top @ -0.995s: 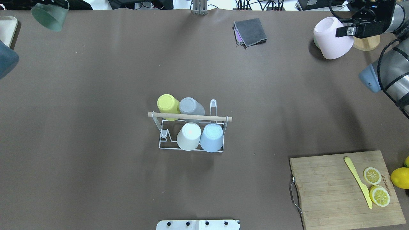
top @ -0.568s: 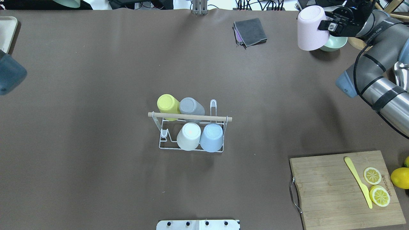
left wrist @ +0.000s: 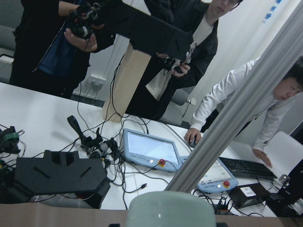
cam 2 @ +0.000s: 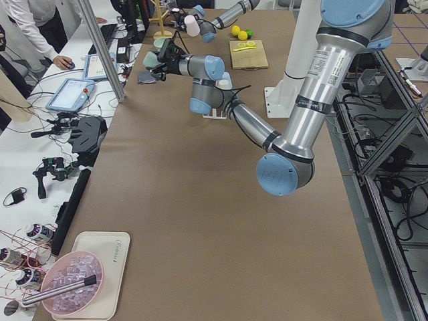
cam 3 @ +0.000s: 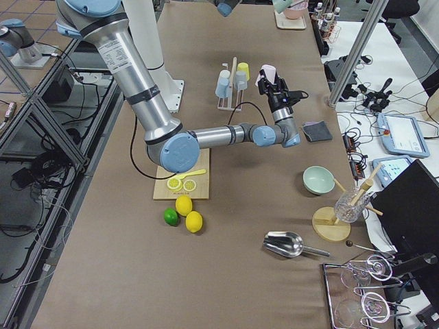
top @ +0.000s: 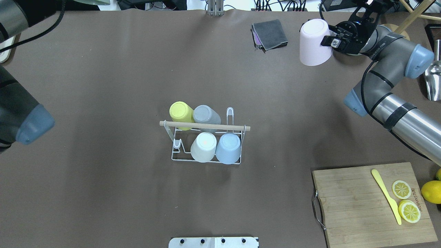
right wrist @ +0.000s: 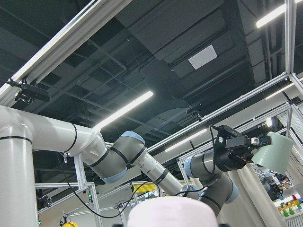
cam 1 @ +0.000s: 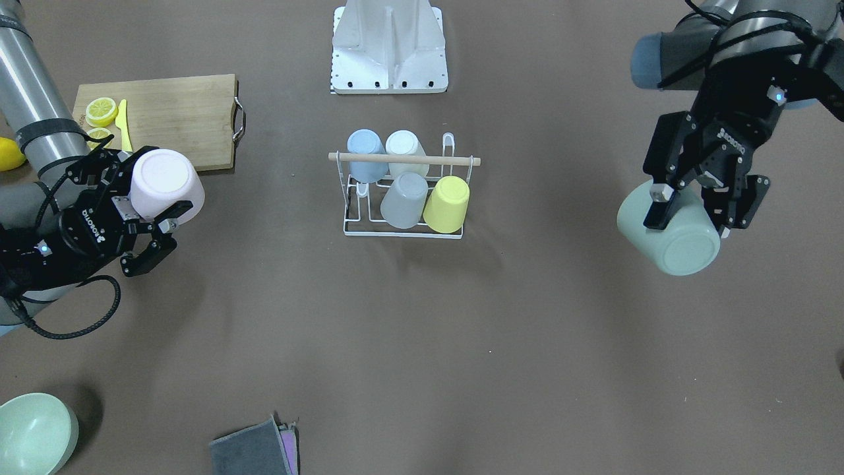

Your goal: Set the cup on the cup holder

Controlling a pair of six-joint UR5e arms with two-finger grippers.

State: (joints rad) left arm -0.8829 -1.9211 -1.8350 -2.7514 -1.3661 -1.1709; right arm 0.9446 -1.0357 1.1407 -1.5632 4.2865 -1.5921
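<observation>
The cup holder [top: 205,126] is a white wire rack with a wooden dowel, at mid table; it also shows in the front view [cam 1: 403,159]. Yellow, grey, white and light blue cups hang upside down on it. My right gripper [top: 329,41] is shut on the sides of a pink cup [top: 311,43], held in the air, bottom up, far right of the rack; the front view shows the gripper [cam 1: 148,214] and the cup [cam 1: 165,185]. My left gripper [cam 1: 689,204] is shut on a pale green cup [cam 1: 679,241], in the air far to the rack's other side.
A cutting board [top: 358,206] with lemon slices and a yellow knife lies front right, a whole lemon [top: 431,191] beside it. A grey cloth [top: 270,34] lies at the far edge. A green bowl [cam 1: 33,432] and a metal scoop [top: 434,79] are at the right end.
My right gripper has carried the pink cup left, toward the table's middle, and turned it more bottom-up. My left arm has swung in at the left; the green cup has left the overhead view.
</observation>
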